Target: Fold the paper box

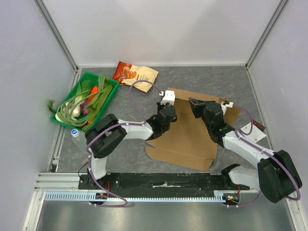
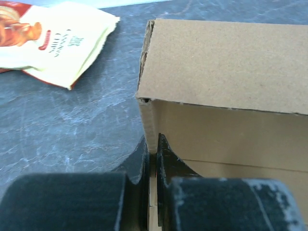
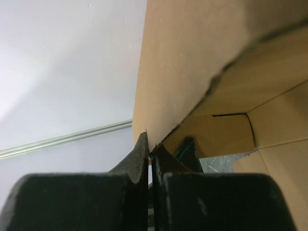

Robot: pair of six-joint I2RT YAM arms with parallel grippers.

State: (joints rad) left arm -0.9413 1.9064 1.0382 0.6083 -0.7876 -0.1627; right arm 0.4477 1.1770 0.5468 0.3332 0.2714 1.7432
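Spreading beneath everything is a grey marbled tabletop (image 1: 125, 154), and on it, towards the right half, lies the plain brown corrugated cardboard paper box (image 1: 187, 139), mostly a flat creased cutout with its far panels raised. From the left wrist view the paper box (image 2: 226, 72) shows one panel standing upright and another folded over above it, meeting at a corner. Well to the left of the paper box sits a green rectangular plastic tray (image 1: 109, 102) filled with long green vegetables. A cream-and-red crinkled snack bag (image 1: 134, 74) lies just beyond the paper box's far left corner, apart from it, and also appears in the left wrist view (image 2: 57, 43). A clear plastic bottle with a blue cap (image 1: 75, 134) lies left of the paper box, just beside the tray. The left gripper (image 1: 168, 107) (image 2: 153, 144) is at the box's far left corner, its fingers pinched tight on the upright wall's edge. The right gripper (image 1: 195, 103) (image 3: 150, 144) is clamped on a raised panel's edge at the far side of the paper box (image 3: 183, 62).
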